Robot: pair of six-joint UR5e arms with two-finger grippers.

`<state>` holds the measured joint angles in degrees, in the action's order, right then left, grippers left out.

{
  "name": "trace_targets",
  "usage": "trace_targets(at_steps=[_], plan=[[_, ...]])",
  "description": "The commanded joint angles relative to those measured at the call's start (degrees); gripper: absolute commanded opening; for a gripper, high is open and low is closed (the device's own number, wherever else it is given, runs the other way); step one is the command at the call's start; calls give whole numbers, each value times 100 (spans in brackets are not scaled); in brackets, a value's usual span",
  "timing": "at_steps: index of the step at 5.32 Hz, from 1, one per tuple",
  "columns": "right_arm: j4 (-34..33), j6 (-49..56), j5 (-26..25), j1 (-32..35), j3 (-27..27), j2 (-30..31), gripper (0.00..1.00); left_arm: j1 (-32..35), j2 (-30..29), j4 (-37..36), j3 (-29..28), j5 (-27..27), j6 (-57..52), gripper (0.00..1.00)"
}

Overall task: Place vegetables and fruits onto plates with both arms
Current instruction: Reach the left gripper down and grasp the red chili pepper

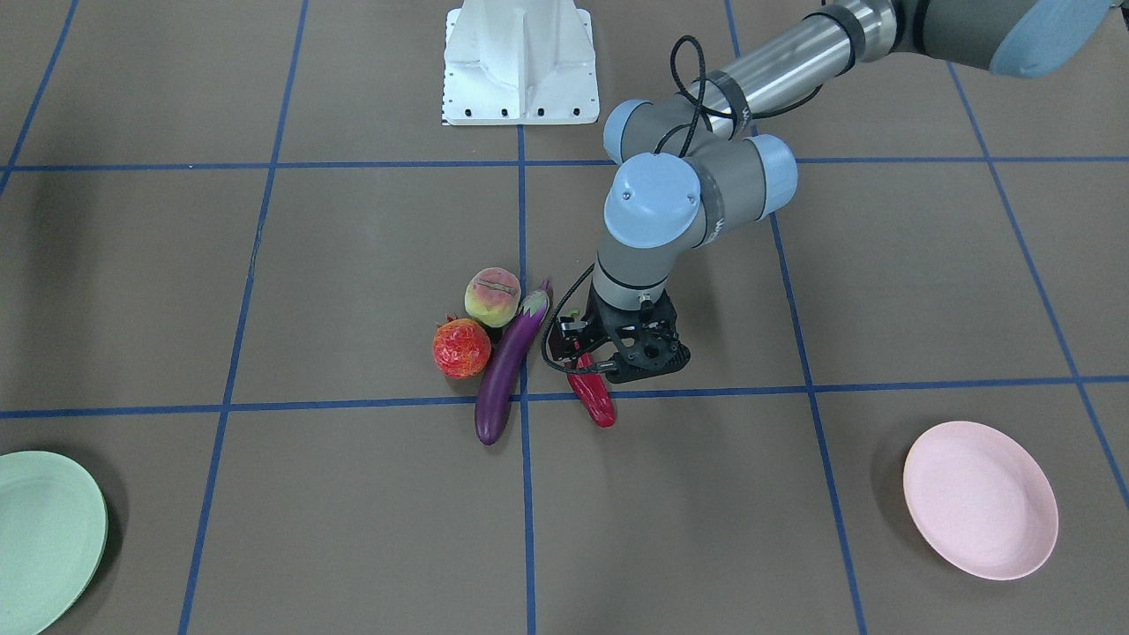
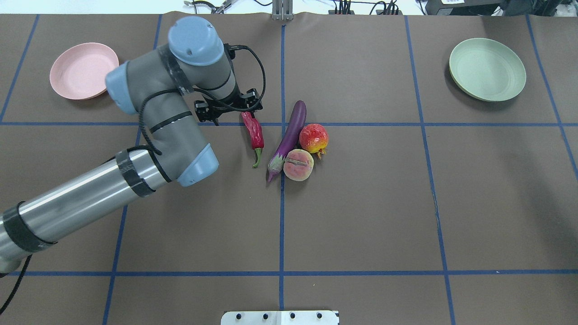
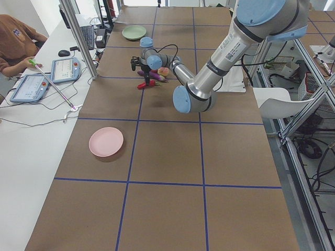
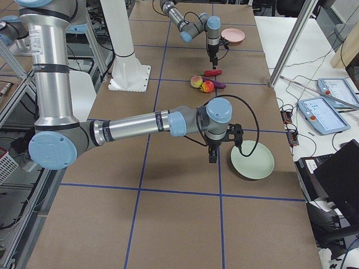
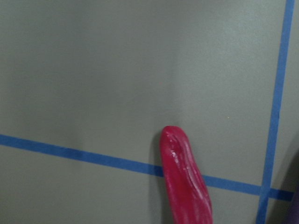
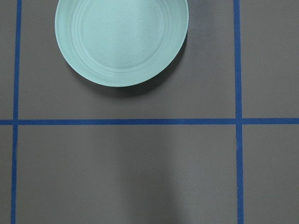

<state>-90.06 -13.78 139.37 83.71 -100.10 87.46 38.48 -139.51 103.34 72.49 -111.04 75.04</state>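
Note:
The red chili pepper [image 1: 595,401] lies on the table, and its tip shows in the left wrist view [image 5: 184,182]. My left gripper [image 1: 589,357] hangs just above the chili [image 2: 255,135]; it is wide open. The purple eggplant [image 2: 289,135], the red-orange fruit [image 2: 314,138] and the peach [image 2: 298,164] lie together beside it. The pink plate [image 2: 83,70] and the mint plate [image 2: 487,69] are empty. My right gripper [image 4: 212,157] hovers on the robot's side of the mint plate [image 6: 121,39]; I cannot tell its state.
The white base block [image 1: 520,62] stands at the robot's edge of the table. Blue tape lines grid the brown tabletop. An operator [image 3: 15,47] sits at a side desk with tablets [image 3: 65,68], behind metal frame posts [image 3: 78,36].

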Motion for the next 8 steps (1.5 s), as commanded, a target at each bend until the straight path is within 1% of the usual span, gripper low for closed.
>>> trace_targets(at_steps=[1,2,3,4,5,6,7,8], plan=[[-2,-2,-6,-39,-1,-19,100,-112,-76,456,-445,73,55,98],[-2,-2,-6,-39,-1,-19,100,-173,-76,711,-646,74,55,86],[-3,-2,-6,-39,-1,-19,100,-200,-76,713,-649,65,55,64],[-3,-28,-6,-39,-1,-19,100,-200,-85,653,-640,65,72,26],[6,-37,-6,-39,-18,-19,100,-192,-85,635,-588,39,81,0],[6,-46,-6,-39,-44,-19,100,-96,-94,460,-387,12,81,0],[6,-55,-6,-39,-62,-27,100,97,-233,-55,-159,-171,64,0],[6,-168,-6,-39,-62,-123,99,351,-278,-277,61,-381,46,0]])
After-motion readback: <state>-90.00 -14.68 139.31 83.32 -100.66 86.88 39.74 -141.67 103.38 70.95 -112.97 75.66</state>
